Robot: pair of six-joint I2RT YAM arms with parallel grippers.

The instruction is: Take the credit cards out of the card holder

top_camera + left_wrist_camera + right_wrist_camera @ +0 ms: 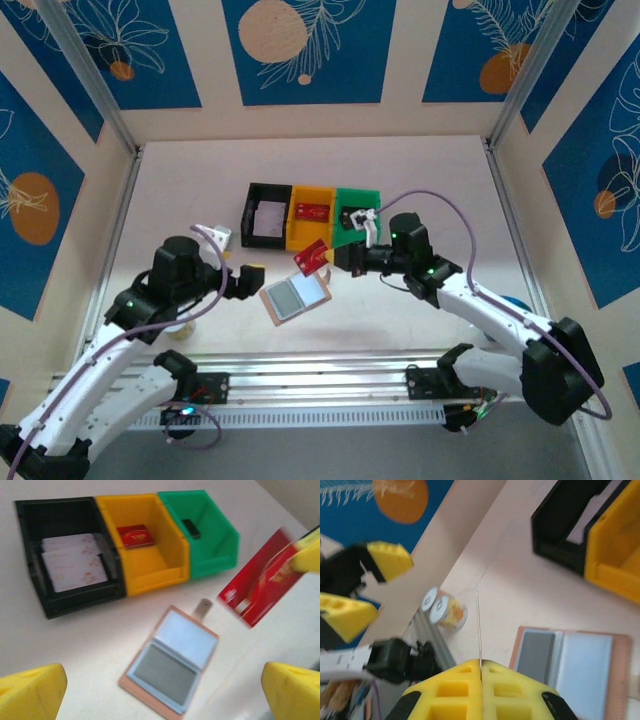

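Note:
The tan card holder (295, 296) lies open and flat on the table, its grey-blue pockets facing up. Its lower pocket shows a bare grey window (165, 673). My right gripper (331, 260) is shut on a red credit card (312, 256), held in the air above and beyond the holder. That red card (257, 586) hangs tilted in the left wrist view. In the right wrist view the card (479, 622) is edge-on between the shut fingers (465, 680), with the holder (570, 662) below right. My left gripper (164, 685) is open in the air to the left of the holder, holding nothing.
Three bins stand in a row behind the holder: a black bin (252, 196) with white cards, a yellow bin (296, 232) with a red card, and a green bin (345, 197) with a small dark item. A small round tub (445, 611) sits near the table's front rail.

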